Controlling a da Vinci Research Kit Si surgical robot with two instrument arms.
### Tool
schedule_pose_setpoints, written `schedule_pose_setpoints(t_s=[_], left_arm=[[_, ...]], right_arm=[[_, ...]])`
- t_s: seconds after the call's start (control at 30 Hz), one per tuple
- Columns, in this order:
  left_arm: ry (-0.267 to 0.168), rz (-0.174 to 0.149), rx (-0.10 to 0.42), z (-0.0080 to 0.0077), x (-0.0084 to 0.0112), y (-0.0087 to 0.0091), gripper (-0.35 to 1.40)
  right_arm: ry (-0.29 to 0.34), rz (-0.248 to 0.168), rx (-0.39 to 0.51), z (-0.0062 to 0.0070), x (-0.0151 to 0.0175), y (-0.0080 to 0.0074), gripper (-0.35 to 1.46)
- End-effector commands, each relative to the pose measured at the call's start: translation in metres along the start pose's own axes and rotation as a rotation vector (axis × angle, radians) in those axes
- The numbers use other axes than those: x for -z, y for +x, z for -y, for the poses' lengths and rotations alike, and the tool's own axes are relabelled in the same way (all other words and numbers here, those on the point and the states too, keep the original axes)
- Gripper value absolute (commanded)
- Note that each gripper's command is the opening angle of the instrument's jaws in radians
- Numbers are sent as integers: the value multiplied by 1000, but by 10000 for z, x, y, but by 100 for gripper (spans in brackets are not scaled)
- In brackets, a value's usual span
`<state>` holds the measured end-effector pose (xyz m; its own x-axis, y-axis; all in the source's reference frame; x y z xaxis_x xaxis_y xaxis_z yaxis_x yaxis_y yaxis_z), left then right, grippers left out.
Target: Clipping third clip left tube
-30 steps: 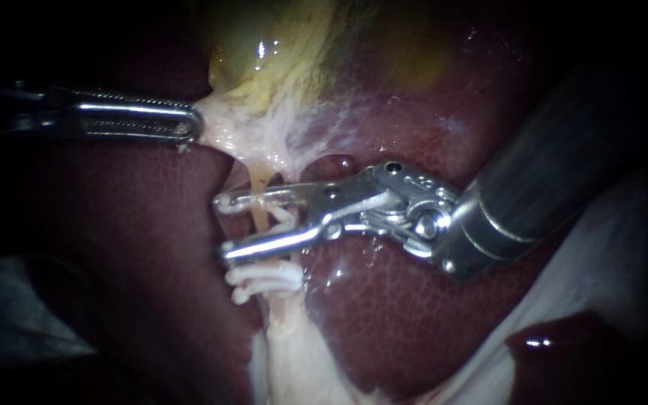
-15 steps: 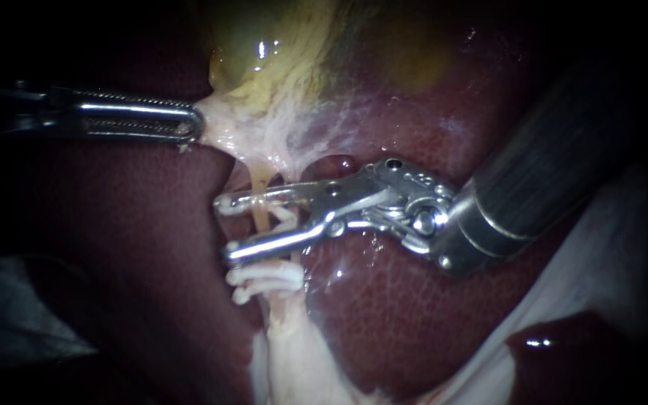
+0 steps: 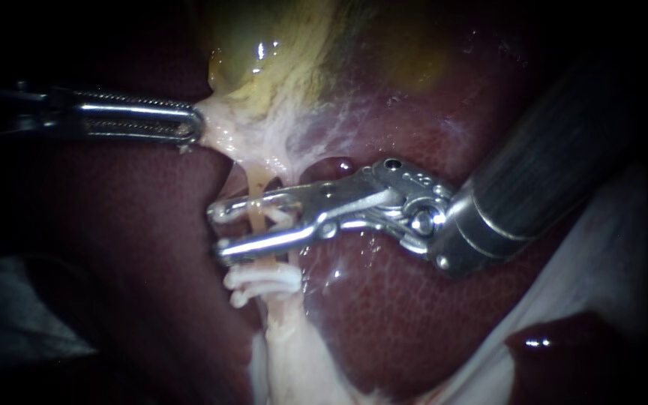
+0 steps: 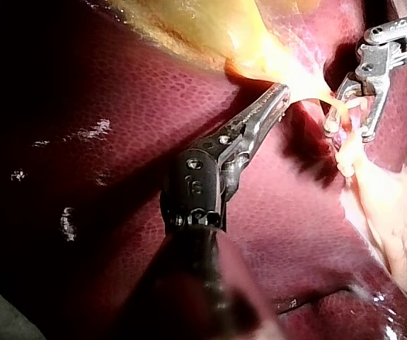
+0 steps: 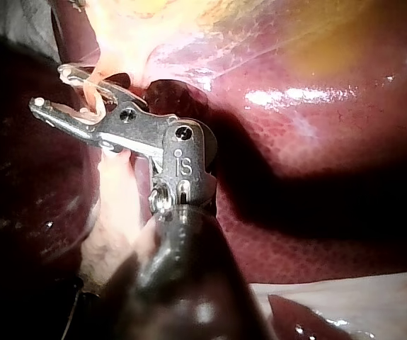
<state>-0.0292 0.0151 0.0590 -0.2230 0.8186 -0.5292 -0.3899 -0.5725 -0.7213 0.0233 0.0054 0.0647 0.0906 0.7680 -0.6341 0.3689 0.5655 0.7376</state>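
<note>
The dark red liver (image 3: 384,300) carries the whole field, and the yellow-green gallbladder (image 3: 264,52) lies on it at the side farthest from the camera. From the gallbladder's narrow end a fan of pale tissue (image 3: 245,139) draws down into a thin yellowish tube (image 3: 256,184). The tube runs over the liver's surface toward its near edge and widens there into a whitish band (image 3: 286,352). The left instrument (image 3: 193,126) enters level from the left. Its two long ridged jaws lie closed on the margin of the pale tissue just beside the gallbladder, gripping it from both sides. The right instrument (image 3: 217,229) comes in from the upper right, and its thick dark shaft and bright metal wrist hide the liver beneath them. Its jaws stand about half closed, with a clear gap between their tips, and hold a white clip (image 3: 280,219) between them. The tube passes through that gap, in front of one jaw and behind the other, so the jaws cover a short stretch of it. Just past the jaws, on the side away from the gallbladder, two seated clips (image 3: 264,279) sit close together on the tube, nearly touching the nearer jaw. In the left wrist view the right instrument lies ahead of the left one's tips, apart from them. A pale sheet (image 3: 609,255) of uncertain kind lies beside the liver, under the right shaft.
</note>
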Motion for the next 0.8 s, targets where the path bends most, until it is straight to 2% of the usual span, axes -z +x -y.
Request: schedule_pose_setpoints(t_s=[0.03,0.1,0.17,0.2,0.33,0.8], left_arm=[[0,0,0,0,0,0,-35],[0,0,0,0,0,0,-35],[0,0,0,0,0,0,-35],[0,0,0,0,0,0,-35],[0,0,0,0,-1,1,-35],[0,0,0,0,-1,1,-35]], right_arm=[[0,0,0,0,1,0,16],[0,0,0,0,1,0,4],[2,1,0,2,3,-1,-30],[2,-2,-30,3,3,-1,-35],[-1,15,-30,4,1,0,-35],[-1,15,-30,4,1,-1,-35]])
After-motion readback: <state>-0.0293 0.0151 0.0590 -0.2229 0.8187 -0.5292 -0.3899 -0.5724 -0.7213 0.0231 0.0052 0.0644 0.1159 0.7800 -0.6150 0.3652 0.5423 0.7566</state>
